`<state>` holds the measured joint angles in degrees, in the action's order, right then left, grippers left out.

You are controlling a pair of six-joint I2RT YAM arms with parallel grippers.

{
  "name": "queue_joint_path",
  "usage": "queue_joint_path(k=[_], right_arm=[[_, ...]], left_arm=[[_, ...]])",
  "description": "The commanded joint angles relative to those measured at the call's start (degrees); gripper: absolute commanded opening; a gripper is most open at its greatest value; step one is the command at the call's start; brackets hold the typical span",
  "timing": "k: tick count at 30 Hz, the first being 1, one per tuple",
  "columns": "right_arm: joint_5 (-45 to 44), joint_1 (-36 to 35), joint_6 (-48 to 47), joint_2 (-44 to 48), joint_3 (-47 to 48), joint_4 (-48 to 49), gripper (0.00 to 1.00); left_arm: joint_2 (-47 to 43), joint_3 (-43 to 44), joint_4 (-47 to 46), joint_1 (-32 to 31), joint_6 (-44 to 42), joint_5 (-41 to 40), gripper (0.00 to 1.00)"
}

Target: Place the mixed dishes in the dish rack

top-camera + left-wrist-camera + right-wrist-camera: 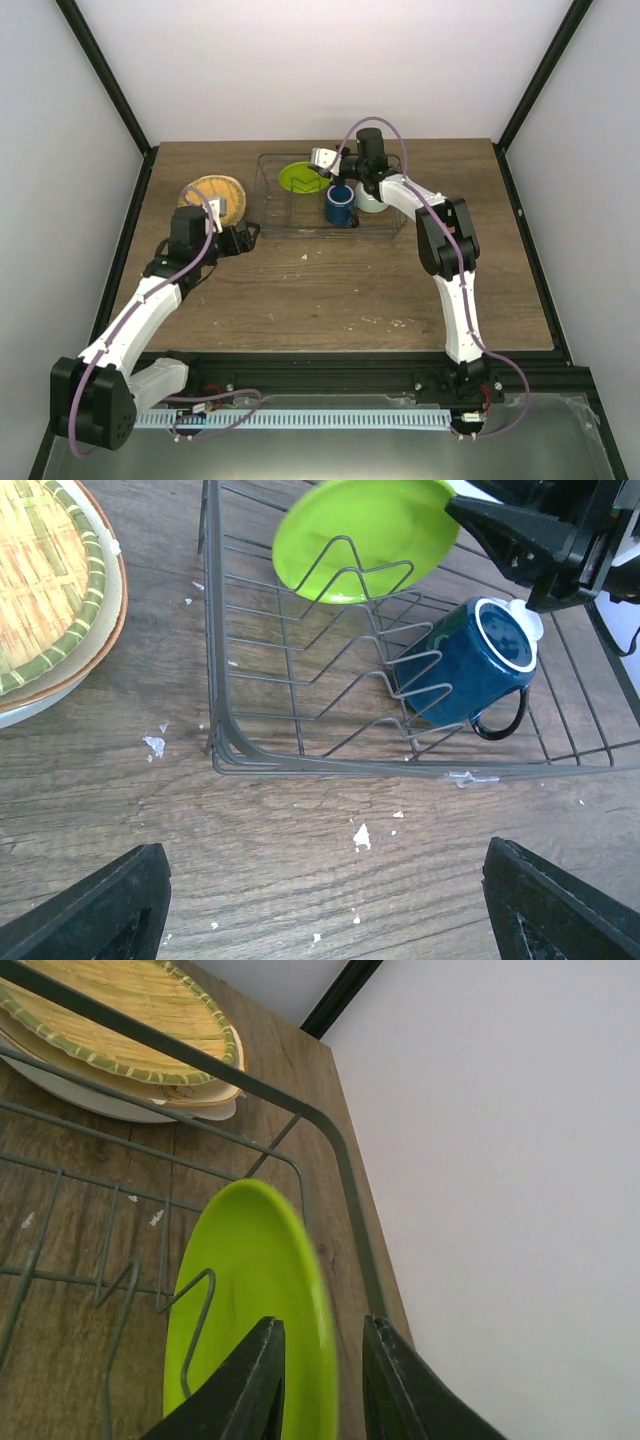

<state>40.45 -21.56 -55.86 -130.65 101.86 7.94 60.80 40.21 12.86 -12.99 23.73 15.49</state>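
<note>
- The lime-green plate stands on edge inside the dish rack, at its far left end, leaning among the wire dividers.
- Handling, as judged: rigid, light and smooth-glazed, so liable to slip. It looks breakable if it tips. The exposed upper rim is the only practical hold.
- Right claw: set narrow, one finger on each side of that upper rim. A sliver of gap shows on the outer side, so I cannot tell whether it grips the plate or merely straddles it.
- A small dark blue mug lies tilted against the dividers, just beside the plate.
- Left claw: spread wide and empty, over the bare surface near the rack's near corner.
- The tan woven-look plate tops a stack outside the rack, on its left, not yet loaded.
</note>
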Motion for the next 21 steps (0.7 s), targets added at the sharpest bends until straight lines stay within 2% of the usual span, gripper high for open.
queue_joint_path(k=[1, 10, 14, 17, 21], right_arm=[[0.7, 0.2, 0.2, 0.1, 3.4, 0.4, 0.26], [1.4, 0.1, 1.0, 3.0, 2.3, 1.5, 0.32], [0.2, -0.6, 1.3, 8.5, 0.7, 1.8, 0.40], [-1.7, -1.2, 4.9, 13.7, 0.0, 1.9, 0.44], [-12.0, -4.0, 12.0, 22.1, -3.2, 0.9, 0.48]], left_arm=[[0.5, 1.9, -1.2, 0.4, -0.8, 0.8, 0.87], [2.1, 2.6, -1.3, 2.1, -0.9, 0.1, 0.88], [6.1, 5.1, -1.2, 6.9, -0.1, 1.0, 0.89], [10.6, 9.1, 0.9, 11.1, -0.8, -1.5, 0.90], [15.6, 14.0, 2.7, 16.8, 0.1, -4.4, 0.89]])
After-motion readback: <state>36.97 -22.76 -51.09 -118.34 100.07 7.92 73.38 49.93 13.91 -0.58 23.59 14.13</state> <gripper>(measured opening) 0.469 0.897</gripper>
